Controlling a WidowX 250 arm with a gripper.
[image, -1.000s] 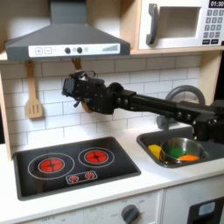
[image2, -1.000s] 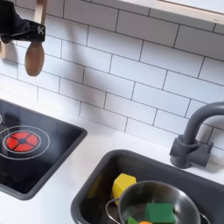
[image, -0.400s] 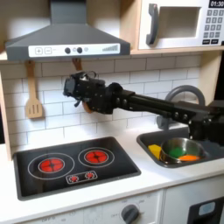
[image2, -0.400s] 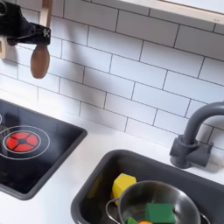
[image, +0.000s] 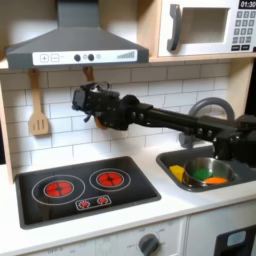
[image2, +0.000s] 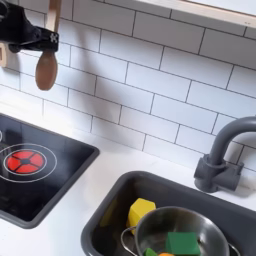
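Note:
My gripper (image: 83, 100) is up against the white tile wall under the range hood, at the end of the black arm that stretches in from the first exterior view's right. In the second exterior view the gripper (image2: 40, 40) sits at the top left, shut across the neck of a wooden spoon (image2: 45, 70). The spoon's handle rises above the fingers and its bowl hangs below them. In the first exterior view a short piece of the spoon's handle (image: 88, 74) shows above the gripper. A wooden spatula (image: 38, 113) hangs on the wall further left.
A black two-burner stove (image: 85, 190) (image2: 30, 185) lies below the gripper. On the right, the sink (image2: 108, 208) holds a metal pot (image2: 172, 216) with green and orange pieces, and a yellow piece (image2: 141, 211) beside it. A grey faucet (image2: 220, 160) stands behind; a microwave (image: 205, 28) hangs above.
The gripper and spoon have shifted slightly to the second exterior view's right. Since 0.4 s ago almost nothing has moved.

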